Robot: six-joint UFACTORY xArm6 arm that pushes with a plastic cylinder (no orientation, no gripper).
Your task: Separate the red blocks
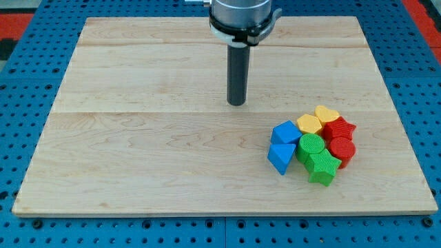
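Two red blocks sit at the right edge of a tight cluster in the view's lower right: a red star-shaped block (339, 128) and, just below it, a rounder red block (342, 150). They touch each other and the yellow and green blocks beside them. My tip (237, 103) rests on the board well up and to the left of the cluster, touching no block.
The cluster also holds two yellow blocks (309, 125) (326, 114), a green cylinder (311, 146), a green star-shaped block (322, 167) and two blue blocks (284, 132) (280, 158). The wooden board (138, 138) lies on a blue perforated table (21, 103).
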